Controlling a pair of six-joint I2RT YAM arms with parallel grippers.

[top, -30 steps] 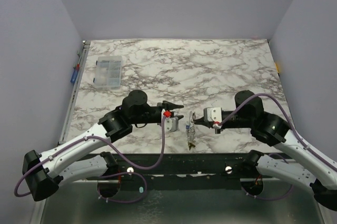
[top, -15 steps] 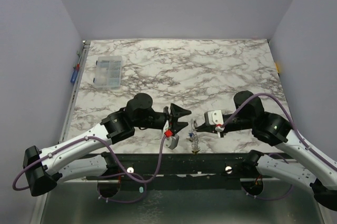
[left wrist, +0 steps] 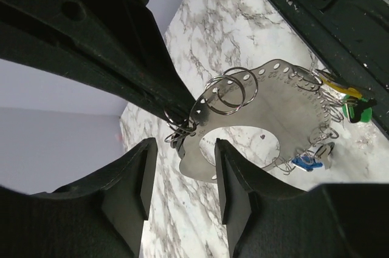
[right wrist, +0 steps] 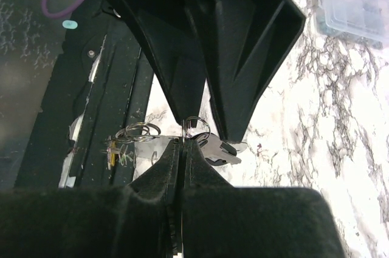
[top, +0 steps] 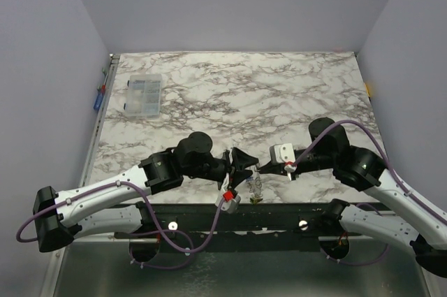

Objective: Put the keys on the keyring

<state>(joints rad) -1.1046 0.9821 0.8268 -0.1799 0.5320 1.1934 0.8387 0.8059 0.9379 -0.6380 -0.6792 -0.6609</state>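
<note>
1 flat silvery-grey metal keyring (left wrist: 273,103), a crescent-shaped plate with a row of small holes along its outer edge, sits between the 2 arms over the near edge of the white marble-patterned table (top: 279,94). Thin wire split rings hang from several of its holes, 2 of them overlapping (left wrist: 231,91) at the top. The small keys (left wrist: 355,109) cluster at one end; 3 coloured heads show, 1 yellow (left wrist: 338,85), 1 green and 1 blue (left wrist: 304,162). The right gripper (right wrist: 181,149) is pinched closed on a thin split ring at the plate's edge. The left gripper (left wrist: 182,161) stands with its fingers parted, just beside the plate and clamping nothing. 1 clear plastic compartment box (top: 142,94) lies far left.
</note>
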